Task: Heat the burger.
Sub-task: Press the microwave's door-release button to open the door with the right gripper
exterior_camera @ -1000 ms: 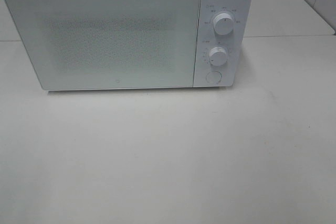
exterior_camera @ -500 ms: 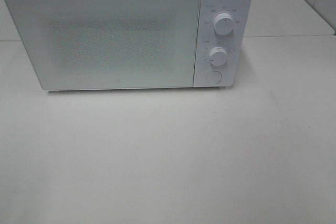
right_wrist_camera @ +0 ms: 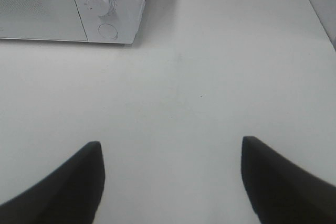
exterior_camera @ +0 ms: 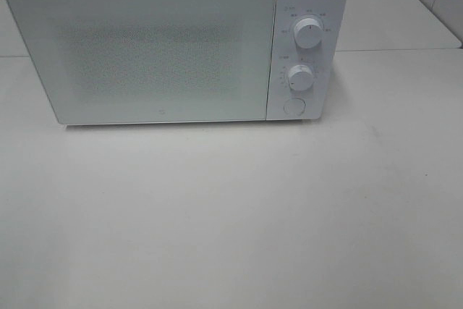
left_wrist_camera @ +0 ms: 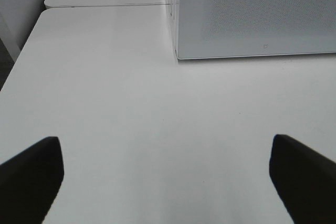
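Note:
The burger is out of view in every frame. A white microwave (exterior_camera: 166, 41) stands at the back of the table with its door shut; two knobs (exterior_camera: 308, 34) and a round button (exterior_camera: 294, 106) sit on its right panel. My left gripper (left_wrist_camera: 167, 174) is open above bare table in front of the microwave's left corner (left_wrist_camera: 252, 14), nothing between its dark fingers (left_wrist_camera: 31, 174). My right gripper (right_wrist_camera: 172, 179) is open too, above the table in front of the control panel (right_wrist_camera: 107, 3), with empty space between its fingers (right_wrist_camera: 278, 182). Neither arm shows in the exterior high view.
The white table (exterior_camera: 231, 215) stretches in front of the microwave. A second table surface (exterior_camera: 391, 12) adjoins behind and to the right. The table's left edge (left_wrist_camera: 21, 61) shows in the left wrist view.

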### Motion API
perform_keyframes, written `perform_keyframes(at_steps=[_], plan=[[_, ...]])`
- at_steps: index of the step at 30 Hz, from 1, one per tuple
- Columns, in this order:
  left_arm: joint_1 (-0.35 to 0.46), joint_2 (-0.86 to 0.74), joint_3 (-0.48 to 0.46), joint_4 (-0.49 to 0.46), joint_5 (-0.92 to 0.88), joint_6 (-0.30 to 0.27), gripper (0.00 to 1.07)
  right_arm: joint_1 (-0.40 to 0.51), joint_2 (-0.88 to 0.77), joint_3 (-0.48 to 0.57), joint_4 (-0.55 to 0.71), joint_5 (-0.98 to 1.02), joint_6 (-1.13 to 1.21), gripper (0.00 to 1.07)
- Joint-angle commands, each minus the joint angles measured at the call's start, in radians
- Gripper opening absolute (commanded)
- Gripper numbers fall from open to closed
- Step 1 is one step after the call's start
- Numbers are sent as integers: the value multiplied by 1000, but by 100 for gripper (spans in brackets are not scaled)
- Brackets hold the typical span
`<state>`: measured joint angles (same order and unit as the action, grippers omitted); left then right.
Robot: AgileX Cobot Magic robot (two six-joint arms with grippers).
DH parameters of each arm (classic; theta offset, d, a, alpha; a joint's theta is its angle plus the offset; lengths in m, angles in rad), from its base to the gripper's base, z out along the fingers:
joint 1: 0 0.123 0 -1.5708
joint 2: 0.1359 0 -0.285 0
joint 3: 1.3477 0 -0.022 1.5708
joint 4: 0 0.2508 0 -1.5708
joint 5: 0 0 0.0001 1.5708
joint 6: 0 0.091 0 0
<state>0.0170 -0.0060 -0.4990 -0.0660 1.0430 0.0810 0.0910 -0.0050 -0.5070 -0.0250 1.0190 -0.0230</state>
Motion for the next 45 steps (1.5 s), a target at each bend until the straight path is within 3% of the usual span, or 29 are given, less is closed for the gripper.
perform_keyframes(at_steps=[1, 23, 30, 45], plan=[[-1, -18, 1, -5, -4, -2, 100, -8, -26, 4, -8, -13, 7, 71], [-1, -17, 1, -5, -4, -2, 100, -8, -23, -7, -8, -15, 7, 71], [-1, -17, 1, -5, -4, -2, 100, -8, 84, -68, -8, -43, 6, 71], [-1, -17, 1, -5, -4, -2, 100, -7, 345, -74, -7, -268, 6, 71]])
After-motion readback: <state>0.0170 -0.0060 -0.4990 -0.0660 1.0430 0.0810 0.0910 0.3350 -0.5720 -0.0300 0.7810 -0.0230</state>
